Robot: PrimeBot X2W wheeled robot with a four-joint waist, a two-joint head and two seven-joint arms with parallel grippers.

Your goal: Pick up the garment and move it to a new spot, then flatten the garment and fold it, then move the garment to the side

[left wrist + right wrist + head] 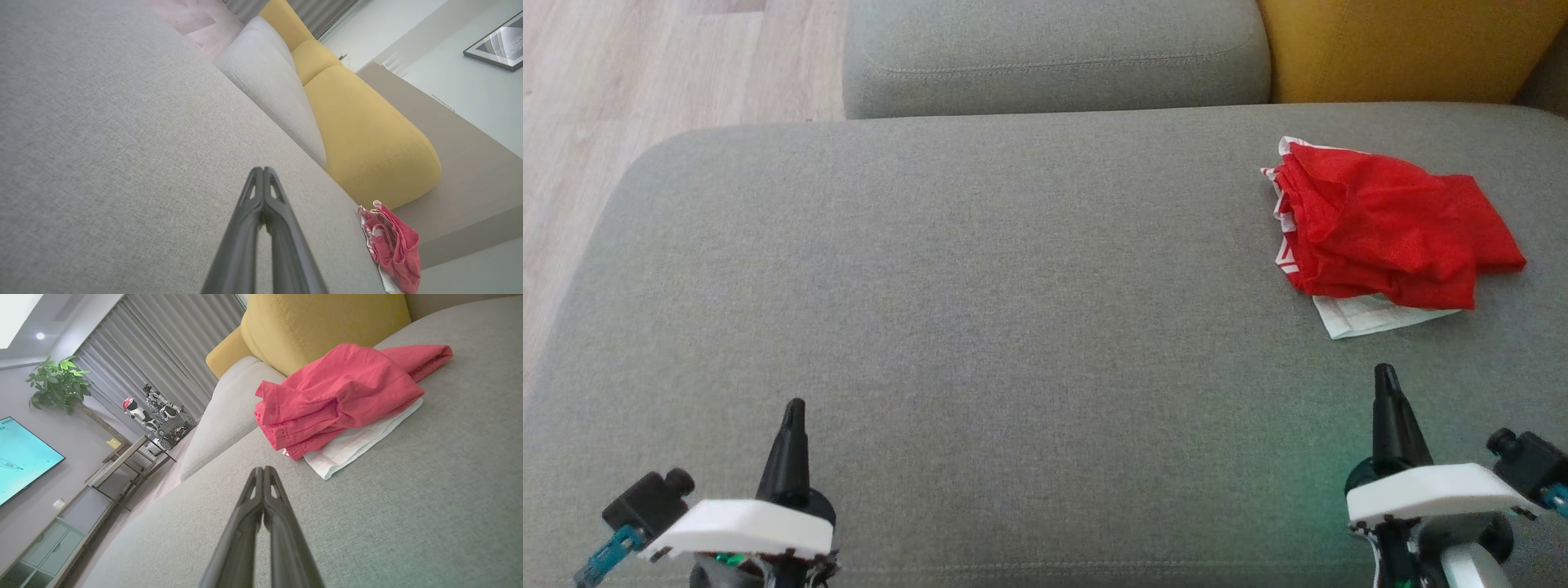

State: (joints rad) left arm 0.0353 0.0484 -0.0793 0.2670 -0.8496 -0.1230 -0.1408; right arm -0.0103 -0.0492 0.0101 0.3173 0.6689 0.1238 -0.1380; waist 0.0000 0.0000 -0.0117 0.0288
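Beyond the crumpled red fabric garment [339,392], the right wrist view adds a glowing wall television [20,457]; left gripper [795,406] and right gripper [1385,374] sit closed, empty.

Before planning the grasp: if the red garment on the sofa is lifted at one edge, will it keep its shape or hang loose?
The red garment probably hangs limp: it lies crumpled in folds. It looks thin, so likely light. The white layer beneath may trail or stay behind.

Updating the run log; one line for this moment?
stage: before pickup | crumpled red-and-white fabric garment: untouched on grey sofa cushion | left hand: shut, empty | right hand: shut, empty
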